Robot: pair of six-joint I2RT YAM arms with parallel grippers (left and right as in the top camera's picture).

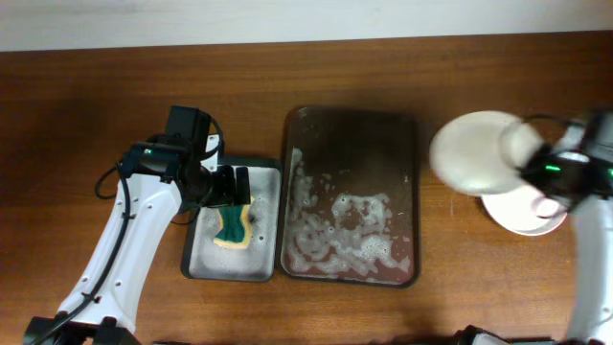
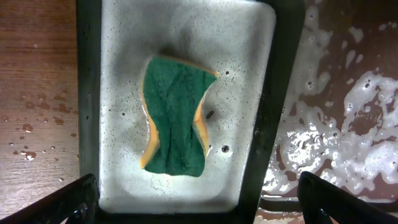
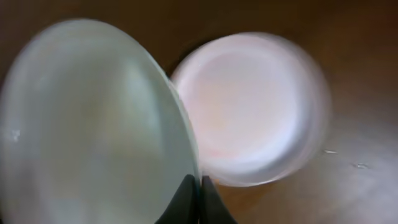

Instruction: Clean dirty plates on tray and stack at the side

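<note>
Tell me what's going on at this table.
The right claw grips a pale green plate by its rim, holding it tilted beside a pinkish plate that rests on the table to the right of the brown tray. That tray holds only suds, no plates. The left claw hangs open over the sponge tray, where the green sponge lies ungripped.
</note>
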